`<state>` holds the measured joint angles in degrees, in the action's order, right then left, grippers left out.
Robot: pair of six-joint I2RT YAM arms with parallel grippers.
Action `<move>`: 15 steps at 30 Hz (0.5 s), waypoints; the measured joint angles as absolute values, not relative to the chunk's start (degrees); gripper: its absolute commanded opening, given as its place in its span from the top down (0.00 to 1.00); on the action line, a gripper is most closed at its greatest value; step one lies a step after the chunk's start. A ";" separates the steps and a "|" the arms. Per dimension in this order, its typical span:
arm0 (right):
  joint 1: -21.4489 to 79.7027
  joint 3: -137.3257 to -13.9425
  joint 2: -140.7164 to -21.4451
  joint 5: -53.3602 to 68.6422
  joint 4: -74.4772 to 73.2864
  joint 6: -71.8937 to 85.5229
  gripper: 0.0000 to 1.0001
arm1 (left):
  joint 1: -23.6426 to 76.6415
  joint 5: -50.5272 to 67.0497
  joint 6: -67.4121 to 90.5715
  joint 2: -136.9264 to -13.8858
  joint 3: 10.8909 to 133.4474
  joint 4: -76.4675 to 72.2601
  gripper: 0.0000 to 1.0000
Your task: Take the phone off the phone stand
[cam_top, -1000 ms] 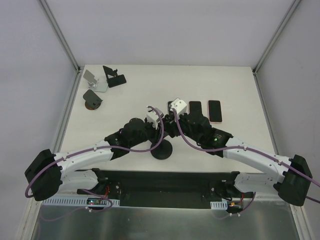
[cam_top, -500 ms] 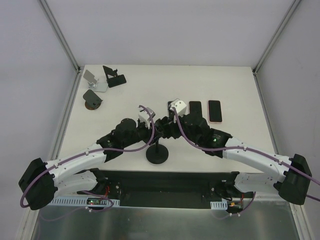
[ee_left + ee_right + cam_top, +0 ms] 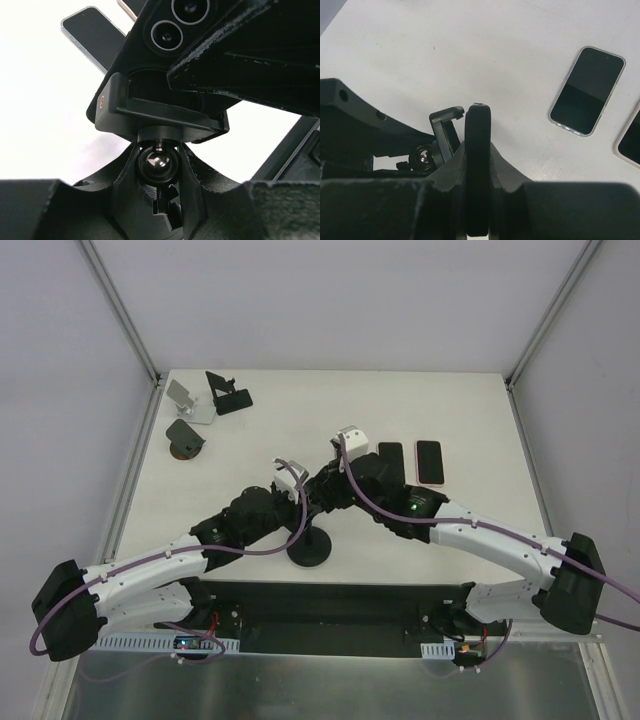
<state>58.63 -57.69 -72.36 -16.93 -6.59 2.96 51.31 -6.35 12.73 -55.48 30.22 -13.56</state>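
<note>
The black phone stand stands on its round base [image 3: 309, 550] near the table's front middle. My left gripper [image 3: 303, 508] is shut on the stand's neck, its fingers either side of the shiny ball joint [image 3: 157, 165]. The stand's cradle [image 3: 150, 112] sits just above it. My right gripper [image 3: 322, 490] is shut on the black phone [image 3: 478, 165], which shows edge-on between its fingers. The phone's back with two camera lenses [image 3: 165, 30] lies against the cradle. In the right wrist view the cradle's clamp arm [image 3: 445, 127] stands close beside the phone's left face.
Two other phones lie flat on the table right of the grippers, a black one [image 3: 390, 458] and a pink-edged one [image 3: 429, 462]. Three other stands sit at the far left: white [image 3: 190, 400], black [image 3: 228, 393], dark round-based [image 3: 185, 437].
The stand's base has slid left and slightly toward the near edge with my left arm. My right gripper has turned with the phone.
</note>
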 measured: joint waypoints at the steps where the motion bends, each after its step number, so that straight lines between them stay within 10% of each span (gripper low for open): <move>1: 58.70 -58.28 -72.84 -17.67 -7.05 4.05 0.99 | 51.51 -6.83 12.64 -55.46 30.20 -13.56 1.00; 15: 57.93 -64.82 -79.15 -19.92 -9.69 9.02 0.99 | 54.81 -13.02 11.40 -55.46 30.04 -14.04 1.00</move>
